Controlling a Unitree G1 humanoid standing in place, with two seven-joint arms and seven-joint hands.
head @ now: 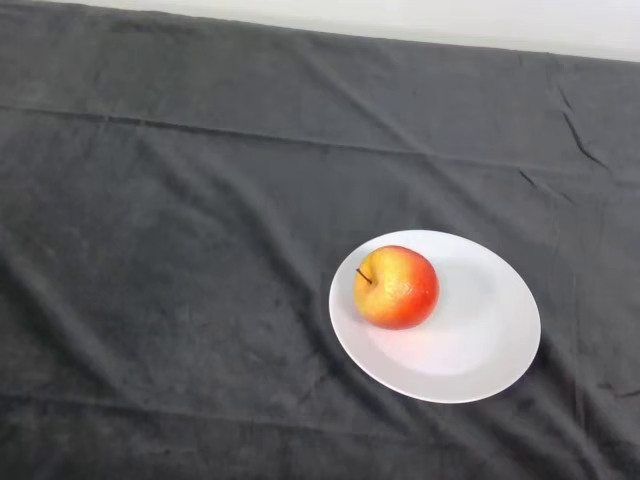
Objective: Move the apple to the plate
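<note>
A red and yellow apple rests on the left part of a white round plate, its stem pointing to the left. The plate lies on the dark cloth, right of the middle of the head view.
Dark wrinkled cloth covers the table. Its far edge runs along the top of the view, with a pale wall or floor strip beyond it.
</note>
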